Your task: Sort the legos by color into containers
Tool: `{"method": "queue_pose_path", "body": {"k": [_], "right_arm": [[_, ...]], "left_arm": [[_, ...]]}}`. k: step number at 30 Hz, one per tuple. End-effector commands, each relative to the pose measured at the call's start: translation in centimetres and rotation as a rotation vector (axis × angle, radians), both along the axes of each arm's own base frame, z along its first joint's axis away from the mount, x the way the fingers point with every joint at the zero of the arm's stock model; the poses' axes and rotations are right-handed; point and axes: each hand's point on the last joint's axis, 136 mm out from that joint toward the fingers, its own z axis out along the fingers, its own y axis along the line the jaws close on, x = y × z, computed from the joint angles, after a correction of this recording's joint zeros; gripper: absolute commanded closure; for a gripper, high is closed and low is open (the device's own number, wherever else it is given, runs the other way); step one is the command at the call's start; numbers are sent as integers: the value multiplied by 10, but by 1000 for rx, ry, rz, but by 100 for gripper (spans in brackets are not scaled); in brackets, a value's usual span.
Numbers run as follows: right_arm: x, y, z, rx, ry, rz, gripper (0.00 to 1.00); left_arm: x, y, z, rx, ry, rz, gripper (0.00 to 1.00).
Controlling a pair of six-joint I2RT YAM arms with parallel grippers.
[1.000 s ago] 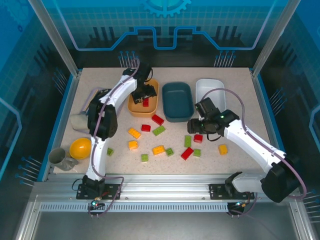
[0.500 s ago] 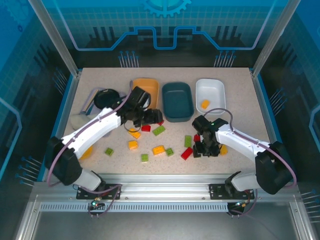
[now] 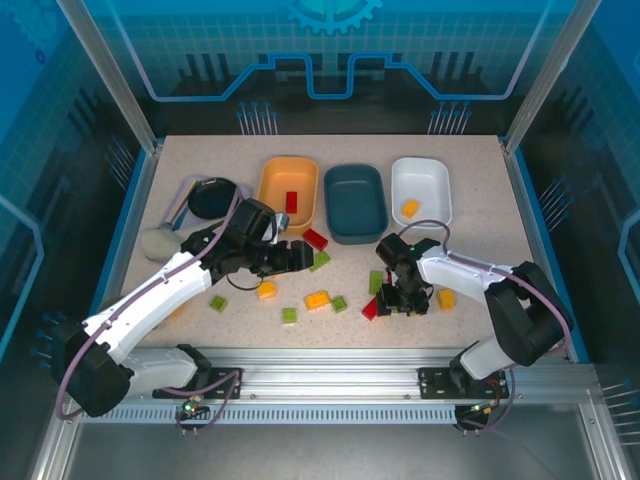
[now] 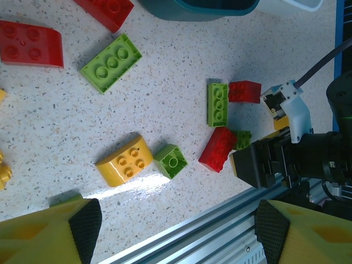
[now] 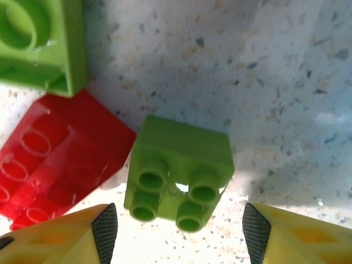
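1. Lowered since the earlier frame, my right hand is open above the small square light-green plastic brick.
2. Brick rests on the speckled counter, centred between my fingers.

A robotics lab cell: a speckled desk fenced by aluminium posts and clear panels, a gear emblem on the blue backdrop, and a cabled left arm and right arm bolted to a slotted aluminium rail.

Glossy plastic legos — speckled, stone-like table — ribbed metal rail.
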Motion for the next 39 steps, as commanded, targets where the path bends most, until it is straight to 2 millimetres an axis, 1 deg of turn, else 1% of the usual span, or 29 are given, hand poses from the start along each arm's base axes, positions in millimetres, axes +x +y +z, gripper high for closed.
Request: {"method": "queue_pose_path", "body": {"k": [1, 5, 8, 12, 15, 17, 19, 23, 24, 27, 28, 30, 31, 34, 36, 37, 39], "right_arm": [[8, -2, -6, 1, -9, -40, 37], [18, -4, -8, -10, -20, -66, 40], [20, -5, -11, -21, -15, -75, 44], [20, -7, -13, -33, -10, -81, 53], [20, -10, -10, -44, -20, -82, 59], [22, -12, -4, -52, -38, -81, 65], [22, -15, 5, -61, -65, -74, 69], [29, -22, 37, -78, -157, -55, 71], [37, -19, 52, -66, -206, -44, 72], [58, -8, 85, -38, -309, -8, 72], [66, -2, 93, -27, -333, 0, 73], [88, 13, 110, -6, -381, 27, 73], [99, 20, 114, -2, -398, 40, 73], [141, 44, 126, 16, -441, 64, 73], [169, 59, 125, 10, -443, 80, 73], [181, 62, 122, 2, -435, 79, 72], [205, 68, 111, -10, -405, 66, 72]], "left_arm": [[1, -6, 7, -49, -14, 8, 22], [4, -7, 7, -51, -21, 18, 22], [7, -8, 7, -59, -24, 26, 22], [9, -11, 7, -64, -29, 28, 22], [10, -13, 7, -63, -31, 27, 22], [11, -13, 8, -63, -36, 28, 22], [12, -14, 10, -66, -43, 30, 22], [20, -14, 18, -66, -67, 59, 22], [23, -12, 20, -60, -74, 80, 22], [35, -4, 26, -33, -92, 161, 23], [39, -3, 28, -33, -100, 182, 23], [47, 2, 31, -22, -112, 238, 23], [49, 5, 33, -14, -115, 261, 22], [56, 13, 35, 41, -122, 304, 22], [59, 16, 34, 70, -117, 317, 22], [60, 16, 33, 76, -112, 318, 22], [59, 17, 30, 74, -96, 333, 22]]}}
